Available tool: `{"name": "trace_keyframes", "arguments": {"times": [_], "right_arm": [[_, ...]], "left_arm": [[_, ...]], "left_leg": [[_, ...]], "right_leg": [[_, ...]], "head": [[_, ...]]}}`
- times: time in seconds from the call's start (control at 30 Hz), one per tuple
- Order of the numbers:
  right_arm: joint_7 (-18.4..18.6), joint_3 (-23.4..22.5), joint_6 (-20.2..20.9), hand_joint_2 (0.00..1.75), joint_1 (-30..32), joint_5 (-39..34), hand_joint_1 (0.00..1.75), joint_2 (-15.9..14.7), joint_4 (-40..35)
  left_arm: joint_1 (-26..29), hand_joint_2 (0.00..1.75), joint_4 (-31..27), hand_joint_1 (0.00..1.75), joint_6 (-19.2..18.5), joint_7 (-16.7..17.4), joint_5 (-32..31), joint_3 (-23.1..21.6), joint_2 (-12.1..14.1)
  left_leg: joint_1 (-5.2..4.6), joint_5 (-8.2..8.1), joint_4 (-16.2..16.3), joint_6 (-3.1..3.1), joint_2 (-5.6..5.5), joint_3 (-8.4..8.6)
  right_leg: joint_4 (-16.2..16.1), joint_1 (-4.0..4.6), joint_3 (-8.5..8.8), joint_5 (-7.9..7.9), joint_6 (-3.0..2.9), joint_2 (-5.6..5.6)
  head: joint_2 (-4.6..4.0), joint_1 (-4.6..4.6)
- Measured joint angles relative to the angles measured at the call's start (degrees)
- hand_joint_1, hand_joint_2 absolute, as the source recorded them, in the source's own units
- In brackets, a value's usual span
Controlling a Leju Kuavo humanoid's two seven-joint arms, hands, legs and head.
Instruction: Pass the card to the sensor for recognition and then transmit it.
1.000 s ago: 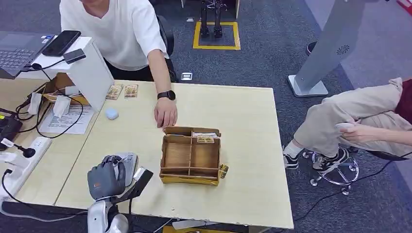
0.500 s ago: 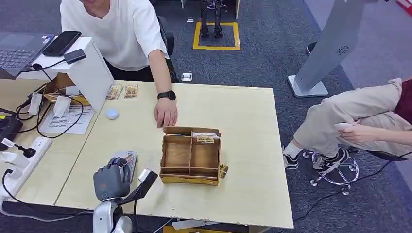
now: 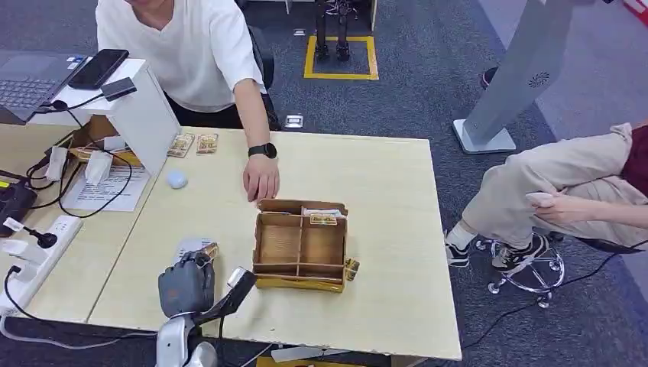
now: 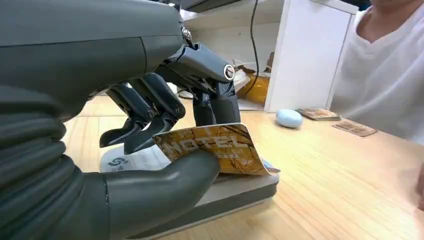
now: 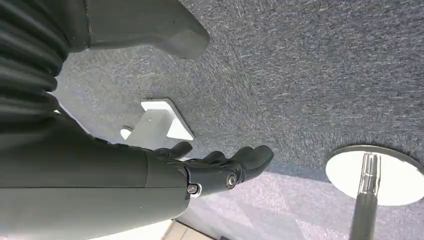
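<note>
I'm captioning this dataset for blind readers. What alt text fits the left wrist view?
The robot's left hand holds a gold patterned card just above a flat grey sensor pad on a wooden table. Behind lie a pale blue oval object, two more cards, and a person in white.

Gold-brown patterned card in grey left hand; pale wooden table; brown cardboard box.

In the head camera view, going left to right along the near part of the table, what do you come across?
White power strip → left hand holding the card → open cardboard box → bare tabletop up to its right edge.
</note>
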Motion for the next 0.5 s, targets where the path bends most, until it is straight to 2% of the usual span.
{"name": "trace_keyframes", "arguments": {"times": [0.23,0.33,0.4,0.5], "right_arm": [[-0.02,0.02,0.00,1.75,-0.11,0.00,0.00,0.00,0.00],[-0.02,0.04,0.00,1.75,-0.10,-0.04,0.00,0.00,0.00],[-0.02,0.07,0.00,1.75,-0.10,-0.17,0.00,0.00,0.00],[-0.28,0.07,0.00,1.75,-0.05,-0.26,0.00,0.00,0.00]], "left_arm": [[-0.24,1.75,0.63,1.75,0.00,0.24,0.20,-1.00,0.02],[-0.37,1.75,0.96,1.75,0.11,0.15,3.24,-1.64,0.00],[-0.49,1.75,0.94,1.75,0.15,-1.27,6.41,-2.23,0.00],[-0.54,1.75,-0.11,1.75,0.20,-6.35,16.32,-2.91,-0.13]], "left_leg": [[0.00,0.00,0.00,0.00,-0.01,0.04],[0.00,0.00,0.00,0.00,-0.01,0.05],[0.00,0.00,0.00,0.00,-0.02,0.06],[0.00,0.00,0.00,0.00,-0.02,0.06]], "right_leg": [[0.00,0.00,0.04,0.00,0.00,-0.01],[0.00,0.00,0.05,0.00,0.00,-0.01],[0.00,0.00,0.06,0.00,0.00,-0.02],[0.00,0.01,0.05,0.00,0.00,-0.02]], "head": [[0.02,0.00],[0.02,-0.02],[0.00,-0.02],[0.00,0.00]]}}
